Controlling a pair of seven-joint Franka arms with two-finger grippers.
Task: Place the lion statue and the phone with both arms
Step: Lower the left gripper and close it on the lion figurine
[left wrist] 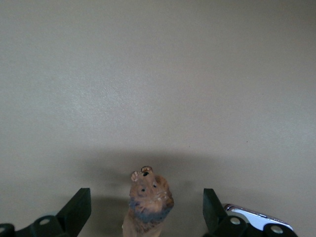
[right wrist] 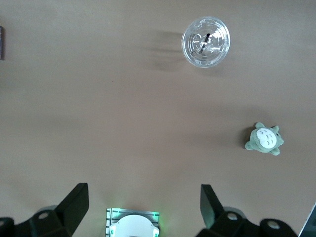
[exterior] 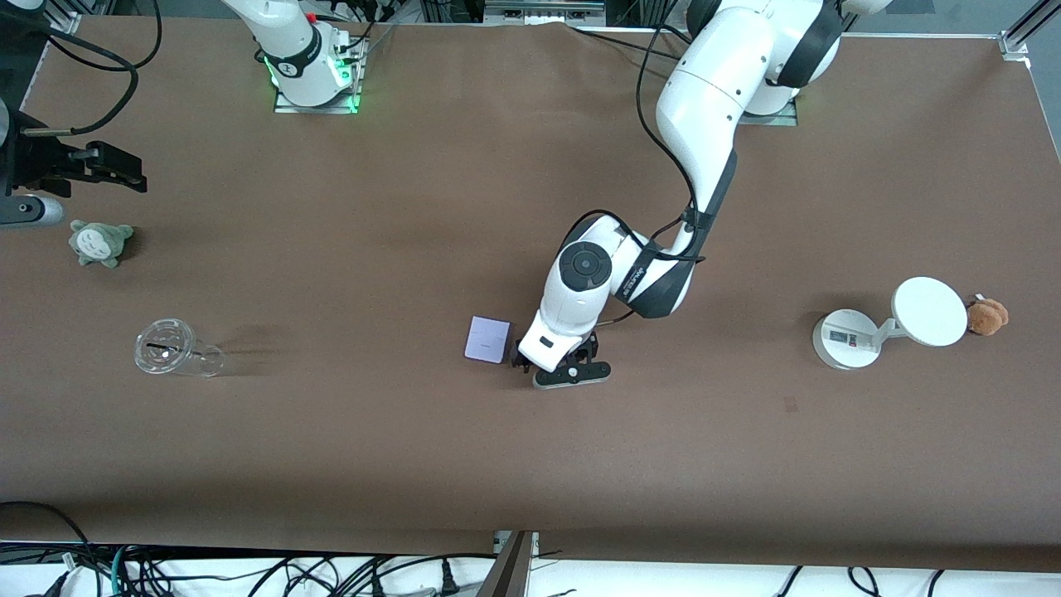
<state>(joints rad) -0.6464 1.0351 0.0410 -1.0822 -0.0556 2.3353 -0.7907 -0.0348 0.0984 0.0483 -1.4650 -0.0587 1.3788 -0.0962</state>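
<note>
Orange-brown, with a darker mane, the small lion statue (left wrist: 146, 202) stands on the brown table (exterior: 331, 448) between the spread black fingers (left wrist: 76, 210) of the left gripper (exterior: 557, 365), touching neither of them, its face turned up toward the wrist camera. Just outside one finger lies the flat, pale lavender, nearly square phone (exterior: 487, 339) (only its rounded edge shows in the left wrist view). Over the table's right-arm end, the waiting right gripper (exterior: 112, 170) hangs with fingers (right wrist: 74, 205) released, above a grey-green plush toy (exterior: 99, 241) and a clear plastic cup (exterior: 176, 351).
</note>
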